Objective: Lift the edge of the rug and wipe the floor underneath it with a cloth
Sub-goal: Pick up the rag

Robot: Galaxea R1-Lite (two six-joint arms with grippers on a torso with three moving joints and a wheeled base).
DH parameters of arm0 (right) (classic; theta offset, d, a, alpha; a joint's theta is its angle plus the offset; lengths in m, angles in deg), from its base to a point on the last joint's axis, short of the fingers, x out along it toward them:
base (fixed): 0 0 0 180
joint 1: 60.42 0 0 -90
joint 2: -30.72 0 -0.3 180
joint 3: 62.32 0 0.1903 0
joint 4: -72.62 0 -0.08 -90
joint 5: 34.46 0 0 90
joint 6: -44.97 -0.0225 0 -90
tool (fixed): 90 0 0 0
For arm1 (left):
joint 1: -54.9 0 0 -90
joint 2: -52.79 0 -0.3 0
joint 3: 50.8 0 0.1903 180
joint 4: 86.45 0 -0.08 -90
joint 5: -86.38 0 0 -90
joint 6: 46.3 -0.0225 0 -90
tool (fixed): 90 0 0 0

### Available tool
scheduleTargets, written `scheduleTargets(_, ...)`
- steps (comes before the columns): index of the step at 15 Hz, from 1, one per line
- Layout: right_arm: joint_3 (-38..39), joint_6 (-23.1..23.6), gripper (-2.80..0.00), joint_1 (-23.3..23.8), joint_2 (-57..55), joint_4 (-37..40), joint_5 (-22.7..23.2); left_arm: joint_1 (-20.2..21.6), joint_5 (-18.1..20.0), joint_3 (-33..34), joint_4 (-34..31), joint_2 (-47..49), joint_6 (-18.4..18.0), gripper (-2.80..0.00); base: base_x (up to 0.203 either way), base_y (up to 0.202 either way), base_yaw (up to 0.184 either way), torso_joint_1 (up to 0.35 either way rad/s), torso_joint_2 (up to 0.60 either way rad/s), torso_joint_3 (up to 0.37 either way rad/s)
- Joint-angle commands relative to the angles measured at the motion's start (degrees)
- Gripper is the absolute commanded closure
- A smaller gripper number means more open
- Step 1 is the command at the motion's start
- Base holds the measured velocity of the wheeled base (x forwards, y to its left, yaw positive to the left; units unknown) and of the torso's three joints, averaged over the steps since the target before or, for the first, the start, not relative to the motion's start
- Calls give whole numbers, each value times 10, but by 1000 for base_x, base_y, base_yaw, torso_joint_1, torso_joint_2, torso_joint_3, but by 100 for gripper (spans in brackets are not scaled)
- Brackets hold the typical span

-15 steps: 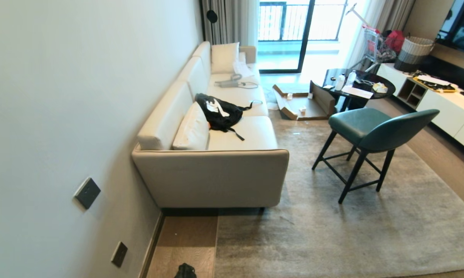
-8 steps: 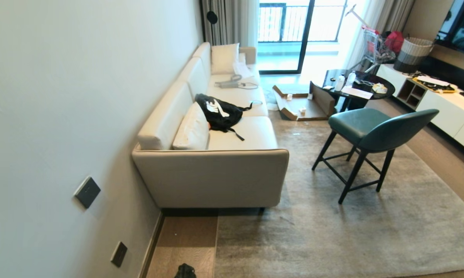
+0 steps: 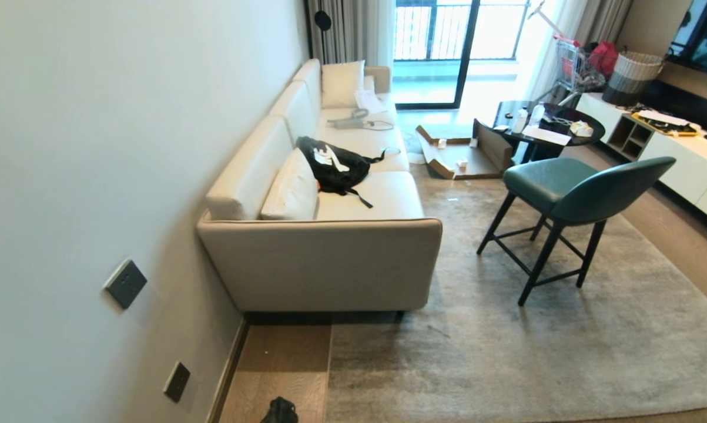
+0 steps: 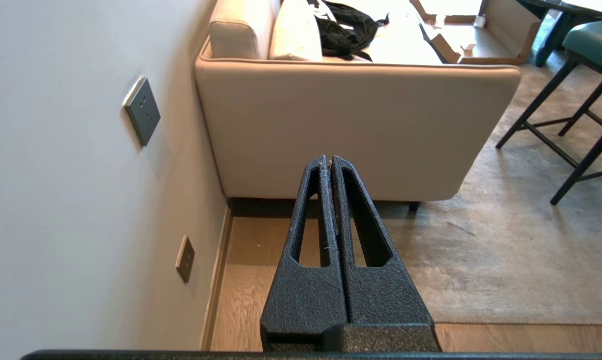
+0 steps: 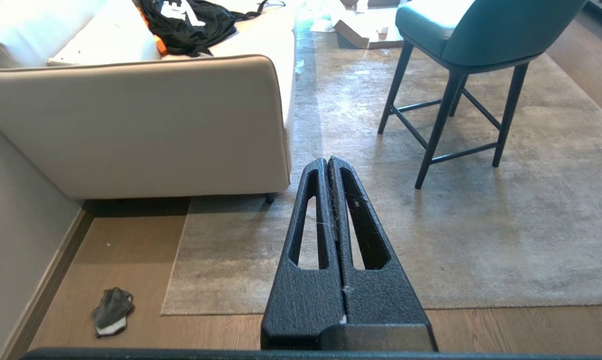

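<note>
2 closed grippers, left gripper (image 4: 329, 161) and right gripper (image 5: 327, 162), level

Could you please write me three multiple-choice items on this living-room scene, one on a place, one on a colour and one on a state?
1. Where does the cloth lie?
A. on the sofa seat
B. on the bare floor between the wall and the rug edge
C. on the chair

2. What colour is the chair seat?
A. teal green
B. red
C. white

3. How do both grippers stand?
A. both wide open
B. each clamped on the cloth
C. both shut and holding nothing

Key: 1 B, the right wrist view shows the wad on the planks beside the rug; 2 A, its upholstery is teal; 3 C, the fingers of the left gripper and the right gripper meet with nothing between them.
</note>
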Motion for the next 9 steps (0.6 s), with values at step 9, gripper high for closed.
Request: scheduleTargets(9, 0, 0, 0, 0, -1, 0, 0, 0, 0, 0, 0, 0, 0, 0, 0, 0, 0, -136, 351, 216)
